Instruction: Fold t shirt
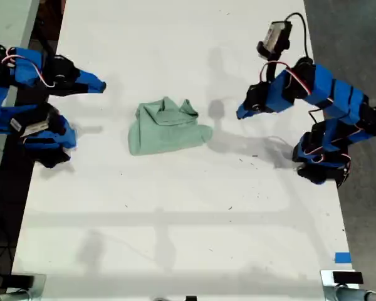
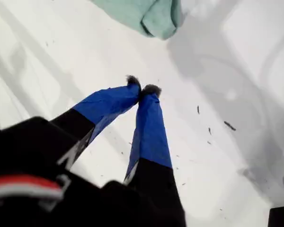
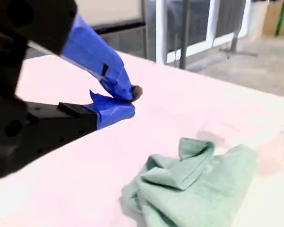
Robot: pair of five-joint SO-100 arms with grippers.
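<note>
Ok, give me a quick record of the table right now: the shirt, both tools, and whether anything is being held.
shirt: pale green, bundled and wrinkled, lying near the middle of the table
table: white, a few dark specks
my first tool: shut, empty, to the exterior view's right of the shirt, not touching it
my second tool: shut, empty, to the exterior view's left of the shirt, not touching it
held: nothing

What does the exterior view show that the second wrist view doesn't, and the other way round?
Only the exterior view: my first end effector, shut, and blue tape near the table's edge. Only the second wrist view: windows beyond the table. Both: the shirt, bunched on the white table, and my second end effector, shut.
</note>
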